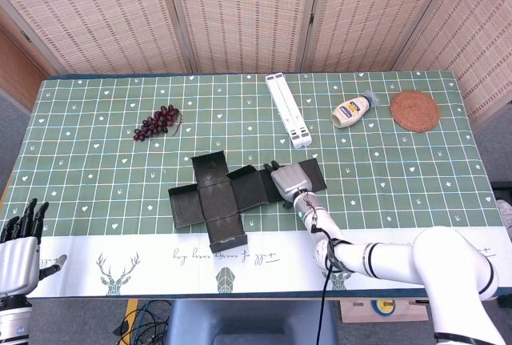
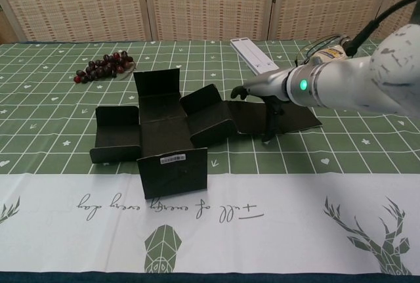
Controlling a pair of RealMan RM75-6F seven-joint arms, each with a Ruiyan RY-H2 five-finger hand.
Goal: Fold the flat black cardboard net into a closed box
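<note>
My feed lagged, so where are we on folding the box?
Early. The cardboard net lies spread on the table, though several flaps already stand up. The right hand is over the long right panel, one finger reaching down to it, gripping nothing. The left hand waits at the table's near left corner. Every wall and the lid remain to be closed.

Right hand (image 1: 289, 180) rests over the black cardboard net (image 1: 232, 194).
</note>
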